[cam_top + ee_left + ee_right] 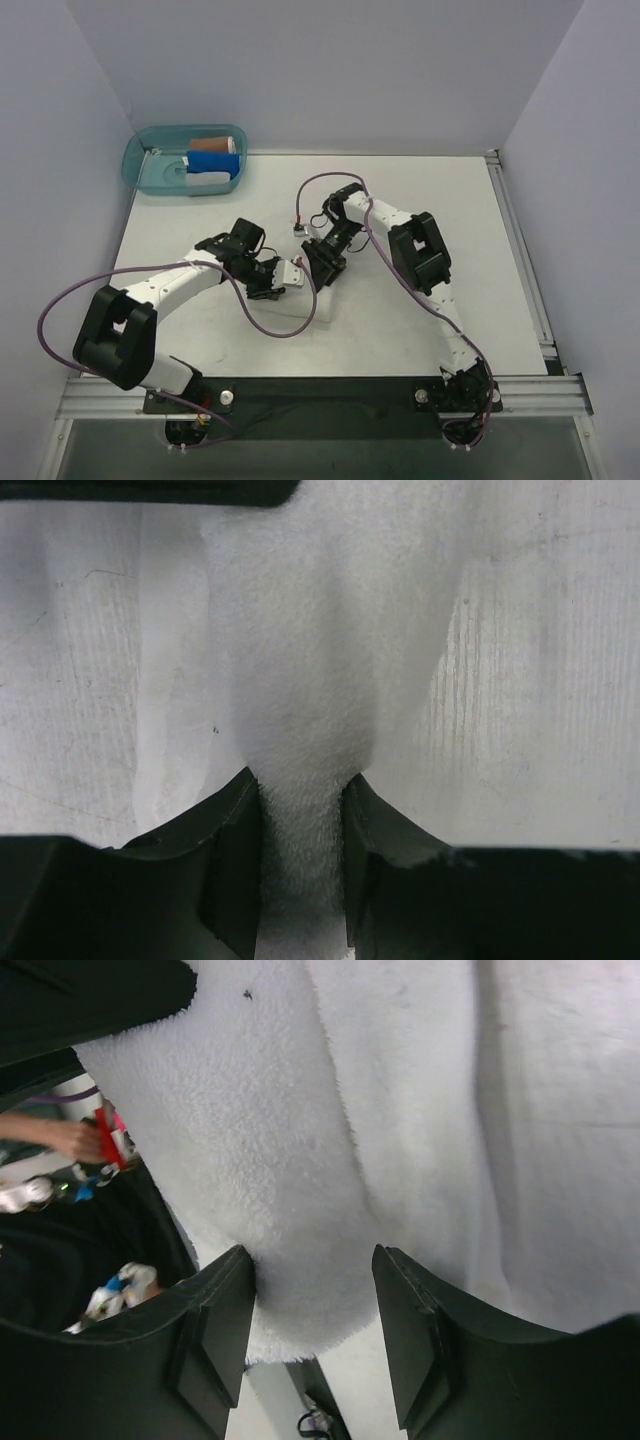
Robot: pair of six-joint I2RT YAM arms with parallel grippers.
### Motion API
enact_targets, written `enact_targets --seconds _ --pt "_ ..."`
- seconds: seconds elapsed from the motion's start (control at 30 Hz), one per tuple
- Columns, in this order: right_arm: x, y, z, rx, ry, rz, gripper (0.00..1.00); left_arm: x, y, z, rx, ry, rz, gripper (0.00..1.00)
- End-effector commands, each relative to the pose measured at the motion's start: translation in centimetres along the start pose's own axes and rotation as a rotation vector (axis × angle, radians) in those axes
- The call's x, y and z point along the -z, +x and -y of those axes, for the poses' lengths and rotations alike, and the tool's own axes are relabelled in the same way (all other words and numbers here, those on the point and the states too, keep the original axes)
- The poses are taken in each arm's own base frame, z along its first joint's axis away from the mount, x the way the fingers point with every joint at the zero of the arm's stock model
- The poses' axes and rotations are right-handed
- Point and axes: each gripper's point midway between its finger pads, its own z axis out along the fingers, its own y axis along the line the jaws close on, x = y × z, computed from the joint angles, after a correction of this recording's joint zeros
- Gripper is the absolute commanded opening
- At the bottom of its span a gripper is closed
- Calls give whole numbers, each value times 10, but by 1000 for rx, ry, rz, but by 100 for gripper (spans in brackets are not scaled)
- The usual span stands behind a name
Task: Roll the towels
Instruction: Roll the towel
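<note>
A white terry towel [303, 310] lies bunched on the white table in front of both arms. My left gripper [284, 276] is at its left part. In the left wrist view the left gripper [302, 792] is shut on a pinched fold of the towel [300, 660]. My right gripper [318, 268] is just right of it, over the same towel. In the right wrist view the right gripper [312, 1260] is open around a rounded edge of the towel [270, 1160]. Its left finger touches the cloth and its right finger stands apart.
A teal bin [138, 160] at the back left corner holds a blue towel [212, 162], a brown towel [212, 144] and white cloth. Purple cables loop from both arms. Walls close in on the left, back and right, and a metal rail runs along the right edge.
</note>
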Motion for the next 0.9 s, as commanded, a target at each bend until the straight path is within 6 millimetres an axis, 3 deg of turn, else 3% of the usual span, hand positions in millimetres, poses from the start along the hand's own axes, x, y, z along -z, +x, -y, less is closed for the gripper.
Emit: enact_targets --seconds 0.0,0.07,0.1,0.13,0.2,0.27,0.33,0.37,0.5,0.53,0.73,0.87 --pt "60 -22 19 116 284 138 49 -4 31 68 246 262 -136 18" --pt "83 -25 15 120 310 222 50 -3 29 71 291 290 -133 18" --pt "101 -27 -3 145 333 280 50 -5 31 71 333 309 -139 18" --pt "114 -27 -4 154 350 325 50 -4 26 64 342 313 -129 18" --pt "128 -14 -21 172 376 371 50 -7 28 67 404 381 -127 19" --pt "136 -7 -27 197 405 409 50 -4 25 57 448 418 -119 20" --pt "137 9 -35 215 440 428 50 -12 30 50 536 478 -105 21" --pt "135 15 -35 214 452 430 53 -9 24 35 545 475 -91 21" --pt "131 33 -47 220 481 476 71 -19 31 7 657 527 -73 22" --pt "123 38 -41 218 489 477 73 -19 31 2 670 532 -72 22" --pt "103 32 -55 367 578 506 74 -32 42 -14 742 587 -101 23" --pt "92 21 -48 453 709 484 77 -40 48 -16 764 607 -113 23"
